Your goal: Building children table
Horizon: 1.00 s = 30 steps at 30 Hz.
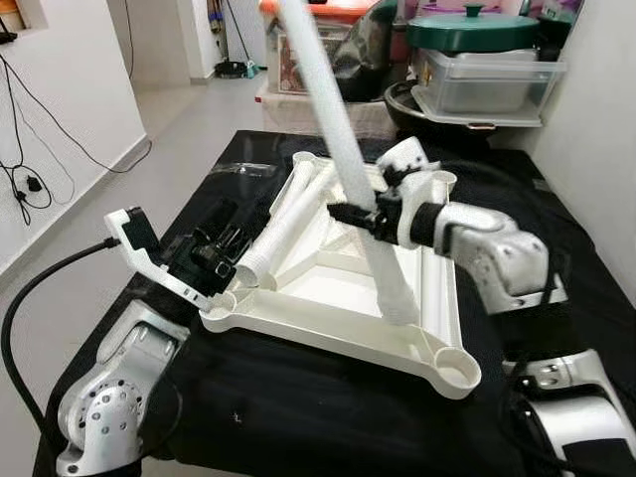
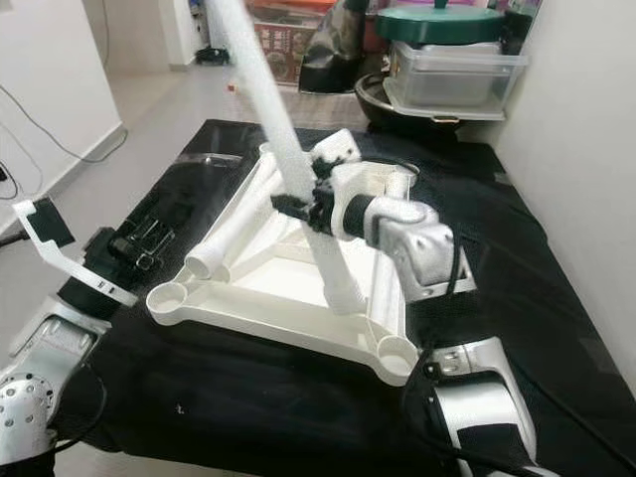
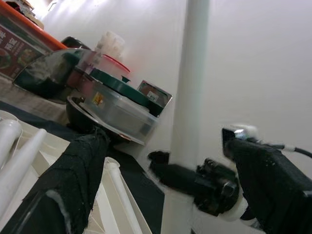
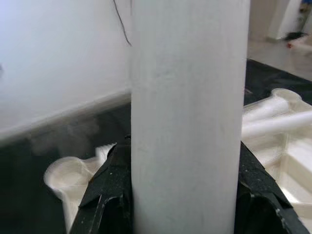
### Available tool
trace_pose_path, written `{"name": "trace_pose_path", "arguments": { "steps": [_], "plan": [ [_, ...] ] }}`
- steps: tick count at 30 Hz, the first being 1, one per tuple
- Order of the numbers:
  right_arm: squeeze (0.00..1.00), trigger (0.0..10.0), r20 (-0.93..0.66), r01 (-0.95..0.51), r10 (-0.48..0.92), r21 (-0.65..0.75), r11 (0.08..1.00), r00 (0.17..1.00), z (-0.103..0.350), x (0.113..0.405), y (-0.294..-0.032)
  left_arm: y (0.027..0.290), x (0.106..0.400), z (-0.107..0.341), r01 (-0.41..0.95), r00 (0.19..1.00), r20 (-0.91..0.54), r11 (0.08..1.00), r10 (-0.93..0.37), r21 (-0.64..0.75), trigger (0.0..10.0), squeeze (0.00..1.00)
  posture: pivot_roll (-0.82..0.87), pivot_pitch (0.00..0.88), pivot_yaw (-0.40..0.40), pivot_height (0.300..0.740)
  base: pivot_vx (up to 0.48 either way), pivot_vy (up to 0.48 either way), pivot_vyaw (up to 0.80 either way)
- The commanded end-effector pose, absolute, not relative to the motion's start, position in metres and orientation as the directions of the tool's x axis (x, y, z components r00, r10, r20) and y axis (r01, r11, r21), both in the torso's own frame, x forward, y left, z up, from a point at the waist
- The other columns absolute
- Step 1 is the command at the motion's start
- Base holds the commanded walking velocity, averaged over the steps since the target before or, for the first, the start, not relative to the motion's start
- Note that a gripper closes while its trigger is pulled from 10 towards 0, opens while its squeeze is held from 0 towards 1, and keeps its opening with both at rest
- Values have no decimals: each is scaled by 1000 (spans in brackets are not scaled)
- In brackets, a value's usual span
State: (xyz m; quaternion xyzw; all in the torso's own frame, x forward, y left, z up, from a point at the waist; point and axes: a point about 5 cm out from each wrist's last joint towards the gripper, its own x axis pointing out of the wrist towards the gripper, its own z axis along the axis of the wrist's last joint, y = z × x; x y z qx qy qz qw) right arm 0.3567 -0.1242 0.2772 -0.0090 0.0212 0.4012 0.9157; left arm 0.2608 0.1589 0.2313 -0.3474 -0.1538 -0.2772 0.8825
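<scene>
On a bench draped in black cloth [image 1: 298,397], an upturned white plastic children's table top [image 1: 328,298] lies flat, its corner sockets facing up. The right claw [image 1: 356,211] is clamped around a long white plastic table leg [image 1: 343,139], which leans steeply, its lower end resting inside the frame just below the claw and its upper end rising past the top of the head views. Beside that claw, toward the robot's left, two more white tubular legs [image 1: 288,214] lie loose across the table top. The left claw [image 1: 221,250] sits at the frame's near-left corner, next to the open ends of those lying legs; whether its fingers are parted or closed cannot be told. Beyond the right claw, a clear plastic storage box [image 1: 487,79] with a green pot lid [image 1: 472,30] on top stands against the wall.
</scene>
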Motion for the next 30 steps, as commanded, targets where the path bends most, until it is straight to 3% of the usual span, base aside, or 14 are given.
{"name": "trace_pose_path", "arguments": {
  "steps": [1, 3, 7, 9, 12, 21, 24, 30],
  "plan": [
    [0, 0, 96, -704, 700, 12, 710, 708, 302, 359, -123, 160, 261, 224, 590, 806, 431, 604, -405, -536, 10000, 0, 55, 0, -52, 740, 0, 0, 0],
    [0, 0, 96, -704, 700, 12, 710, 708, 302, 359, -123, 160, 261, 224, 590, 806, 431, 604, -405, -536, 10000, 0, 55, 0, -52, 740, 0, 0, 0],
    [0, 0, 246, -634, 600, 84, 769, 761, 314, 367, -114, 152, 263, 215, 612, 791, 396, 586, -467, -531, 10000, 0, 58, 0, -49, 740, 0, 0, 0],
    [0, 0, 323, -635, 576, 113, 765, 751, 320, 365, -94, 136, 258, 207, 679, 727, 320, 567, -607, -466, 10000, 0, 67, 0, -51, 740, 0, 0, 0],
    [0, 0, 342, -652, 587, 114, 749, 734, 322, 362, -84, 130, 255, 202, 702, 702, 278, 568, -656, -430, 10000, 0, 72, 0, -48, 740, 0, 0, 0],
    [0, 0, 367, -759, 682, 120, 639, 633, 321, 344, -53, 141, 265, 202, 635, 769, 252, 657, -588, -406, 10000, 0, 72, 0, -42, 740, 0, 0, 0],
    [0, 0, 360, -781, 706, 120, 613, 610, 314, 337, -44, 144, 272, 201, 587, 810, 206, 753, -549, -298, 10000, 0, 71, 0, -42, 740, 0, 0, 0],
    [0, 0, 352, -784, 710, 135, 606, 610, 307, 334, -39, 143, 274, 206, 563, 824, 198, 803, -531, -194, 10000, 0, 76, 0, -38, 740, 0, 0, 0]
  ]
}}
